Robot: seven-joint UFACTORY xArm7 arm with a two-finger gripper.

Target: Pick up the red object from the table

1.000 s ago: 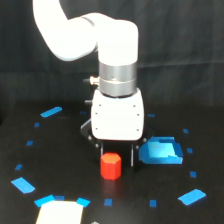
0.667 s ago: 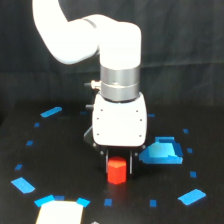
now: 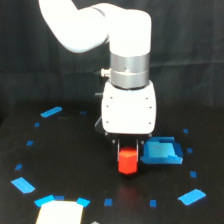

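The gripper (image 3: 128, 156) holds the red object (image 3: 127, 162) just off the table (image 3: 70, 165). A blue patch (image 3: 161, 152) lies at 3 o'clock.

Arm's all glossy white, chunky rounded tube links (image 3: 95, 22). Below that there's a brushed silver metal ring (image 3: 129, 70) with a tiny knob poking out at its 9 o'clock side. Under the ring sits a boxy white housing (image 3: 128, 111) with a few small dark screw dots on its face. The tool (image 3: 128, 149) at 6 o'clock is dark, too blurry for details.
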